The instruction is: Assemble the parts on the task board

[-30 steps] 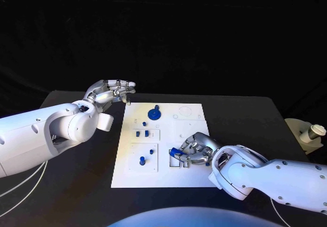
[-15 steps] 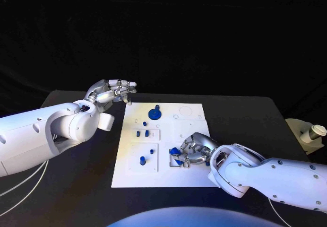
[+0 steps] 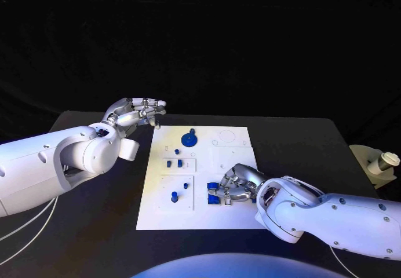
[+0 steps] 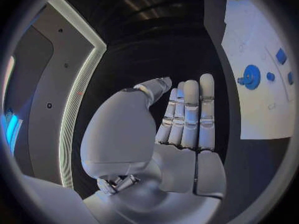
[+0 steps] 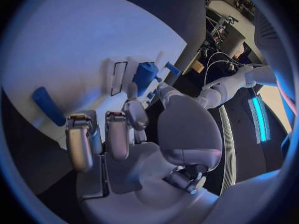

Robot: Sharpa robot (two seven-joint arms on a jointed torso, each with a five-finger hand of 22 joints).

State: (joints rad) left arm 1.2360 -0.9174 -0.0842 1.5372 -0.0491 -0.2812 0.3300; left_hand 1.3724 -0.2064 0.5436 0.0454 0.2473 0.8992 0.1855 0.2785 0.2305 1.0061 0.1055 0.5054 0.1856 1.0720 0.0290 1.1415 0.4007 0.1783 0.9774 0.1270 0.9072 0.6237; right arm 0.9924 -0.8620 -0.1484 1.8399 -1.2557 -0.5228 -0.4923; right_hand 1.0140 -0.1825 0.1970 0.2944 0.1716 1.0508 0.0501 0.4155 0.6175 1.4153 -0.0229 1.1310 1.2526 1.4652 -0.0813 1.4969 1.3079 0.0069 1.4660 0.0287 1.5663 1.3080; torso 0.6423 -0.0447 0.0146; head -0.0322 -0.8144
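Observation:
The white task board (image 3: 167, 215) lies mid-table, seen also as the task board (image 4: 252, 109) and the task board (image 5: 74, 40). A round blue knob (image 3: 189, 139) stands near its far edge, with small blue parts (image 3: 174, 164) and a blue peg (image 3: 175, 197) closer in. My right hand (image 3: 240, 184) rests low over the board's near right area and pinches a blue part (image 5: 144, 77) at its fingertips, right beside a narrow slot (image 5: 118, 77). Another long blue part (image 5: 49, 106) lies close by. My left hand (image 3: 134, 112) hovers off the board's far left corner, holding nothing, fingers straight (image 4: 190, 114).
A pale object with a round knob (image 3: 380, 165) sits at the table's right edge. The black table (image 3: 100, 208) runs wide on both sides of the board.
My right hand has barely moved, still holding the blue part at the slots. The left hand has barely moved.

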